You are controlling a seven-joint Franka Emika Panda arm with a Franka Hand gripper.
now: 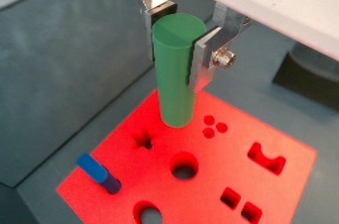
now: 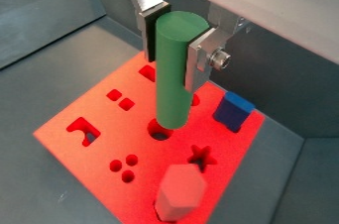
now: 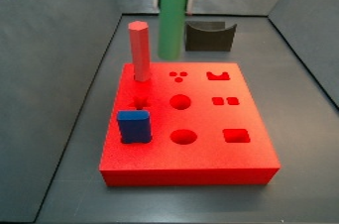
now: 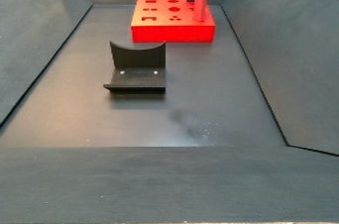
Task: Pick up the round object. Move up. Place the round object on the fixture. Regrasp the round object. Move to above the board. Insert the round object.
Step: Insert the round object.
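Claw (image 1: 181,32) clamped on the round object (image 1: 176,74), hanging upright above the board (image 1: 284,183) (long axis vertical), its lower end over a round hole (image 2: 161,130), insertion apparently next.

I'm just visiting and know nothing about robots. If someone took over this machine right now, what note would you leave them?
Claw: shut on the green peg, held upright above the red board.
Fixture: bare, standing apart from the board.
Already standing on the board: red hexagonal peg, blue block.
Done: pickup, regrasp, move over the board.
Left: lower the green peg into a round hole, then let go.
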